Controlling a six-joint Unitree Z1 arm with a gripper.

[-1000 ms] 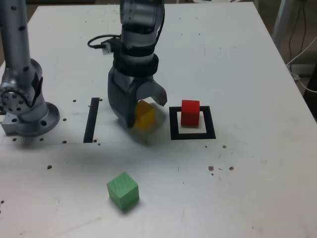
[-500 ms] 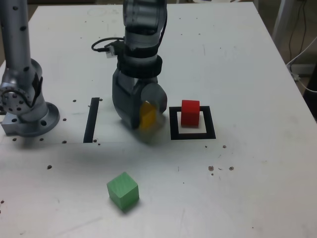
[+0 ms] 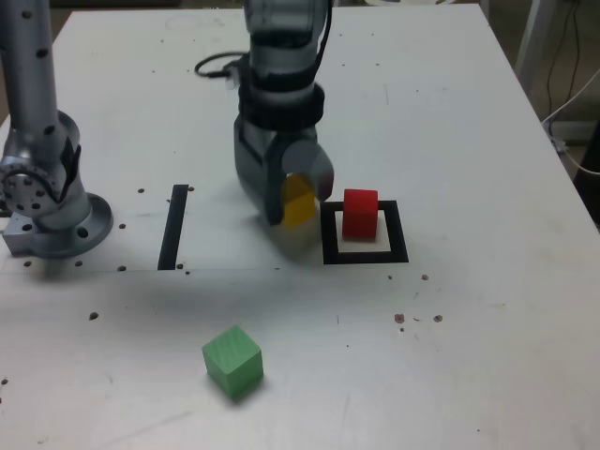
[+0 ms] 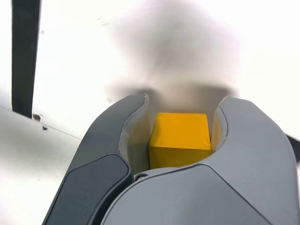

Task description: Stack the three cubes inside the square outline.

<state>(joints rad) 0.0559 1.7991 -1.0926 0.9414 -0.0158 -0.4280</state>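
My gripper [image 3: 292, 208] is shut on the yellow cube [image 3: 299, 202], which hangs a little above the table, just to the exterior view's left of the square outline [image 3: 365, 253]. In the wrist view the yellow cube [image 4: 180, 138] sits squeezed between both grey fingers [image 4: 117, 136]. The red cube [image 3: 360, 213] rests inside the outline, toward its far side. The green cube [image 3: 232, 361] lies on the table near the front, well apart from the gripper.
The arm's grey base [image 3: 47, 202] stands at the exterior view's left. A straight black strip [image 3: 173, 227] lies between the base and the gripper. A cable [image 3: 217, 64] loops behind the wrist. The table's right edge [image 3: 553, 150] is close to outside cables.
The gripper has carried the yellow cube toward the exterior view's right and slightly up, nearer the square outline and the red cube. The red and green cubes have not moved.
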